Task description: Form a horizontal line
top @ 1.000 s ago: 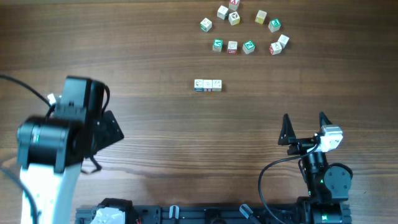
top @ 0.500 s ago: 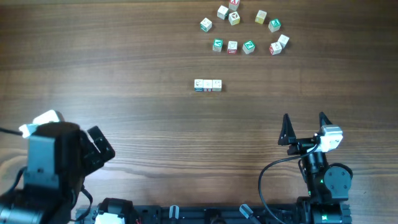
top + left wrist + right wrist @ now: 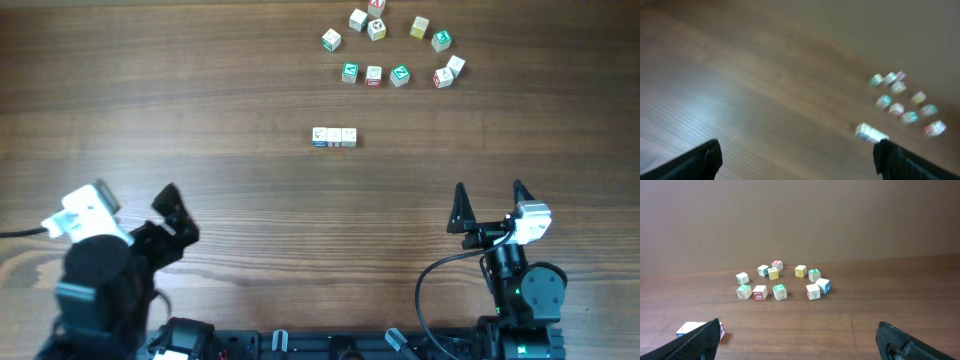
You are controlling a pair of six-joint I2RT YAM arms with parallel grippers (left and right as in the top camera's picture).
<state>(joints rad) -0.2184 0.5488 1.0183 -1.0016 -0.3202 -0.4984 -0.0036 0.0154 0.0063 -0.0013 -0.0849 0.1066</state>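
Near the middle of the table (image 3: 220, 100) lies the line of three cubes (image 3: 334, 137), touching edge to edge and running straight from left to right in the overhead view. Just beyond the line and a little to its right, the loose cubes (image 3: 399, 75) sit scattered singly, none of them joined to it. That gap seems useful: it keeps the line easy to read as a line and not as part of the heap.

On the near left of the line, well apart from it, the left gripper (image 3: 176, 214) hangs with its jaws spread wide and nothing between them. On the near right, also well apart, the right gripper (image 3: 489, 190) is likewise released and empty, pointing toward the cubes.

With both arms standing clear, nothing can nudge the row. By the look of it, the line is formed and little remains to do. The left wrist view is blurred, so no letters can be read there.
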